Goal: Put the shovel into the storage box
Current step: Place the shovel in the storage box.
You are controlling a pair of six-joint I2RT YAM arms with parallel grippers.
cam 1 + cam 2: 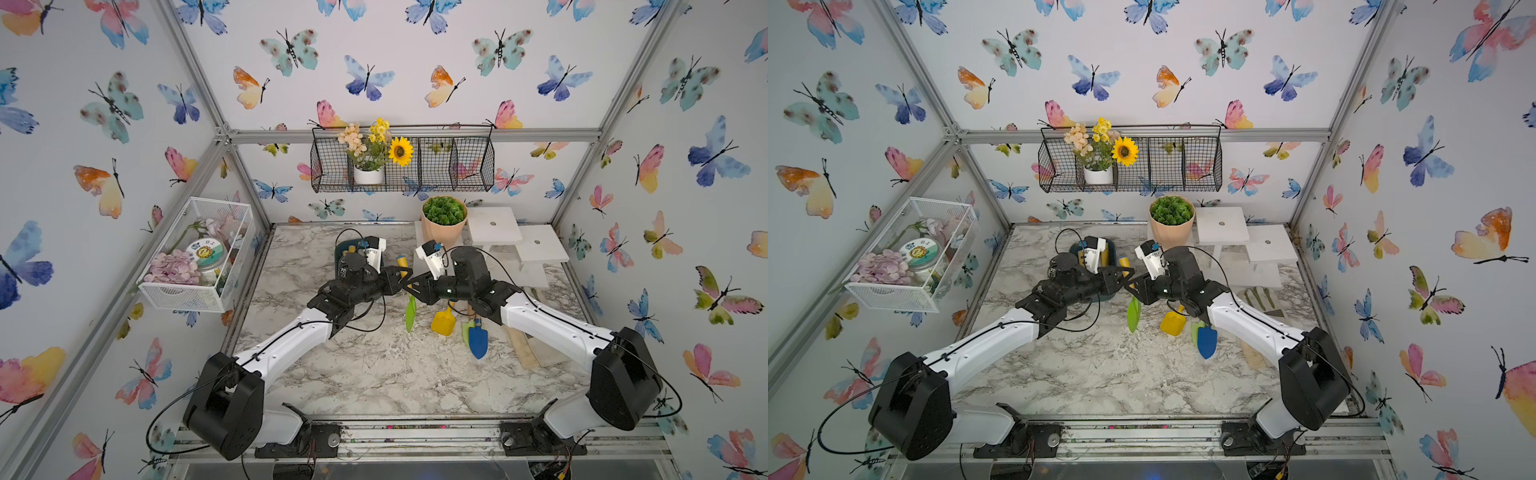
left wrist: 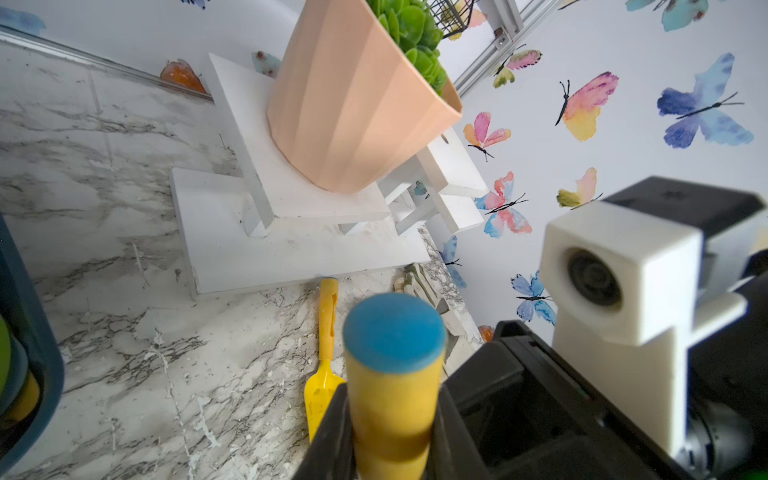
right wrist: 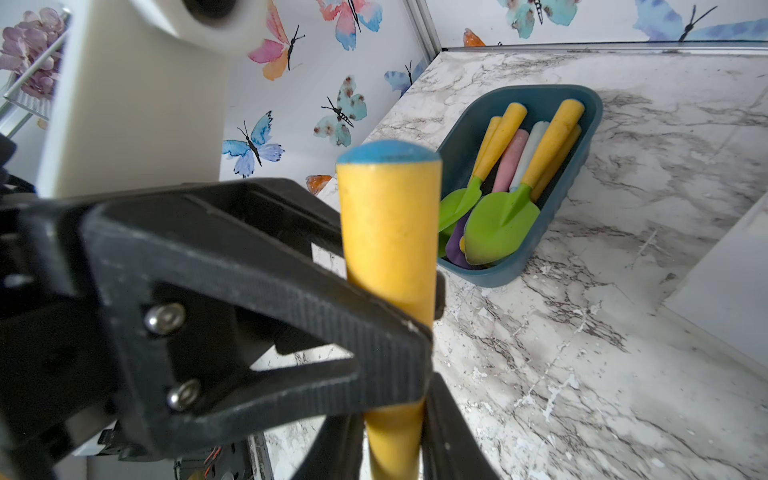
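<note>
At frame centre in both top views the left gripper [image 1: 404, 275] clenches the shovel [image 1: 410, 311] by its yellow handle; the right gripper [image 1: 411, 286] flanks the handle too, its grip unclear; the storage box [image 1: 337, 253] sits just up-left.

It was a robot test cell dressed as a garden corner: aluminium framing [image 1: 540, 135], butterfly-papered walls [image 1: 399, 95], marble-look tabletop [image 1: 374, 374].

A black wire basket [image 1: 457, 166] hangs at the back, holding flowers [image 1: 365, 143] in a white pot [image 1: 368, 176]. A white mesh basket [image 1: 183, 296] hangs well apart. A peach pot [image 1: 442, 233] with a green plant [image 1: 444, 211] stands on a white stand [image 1: 493, 224].
</note>
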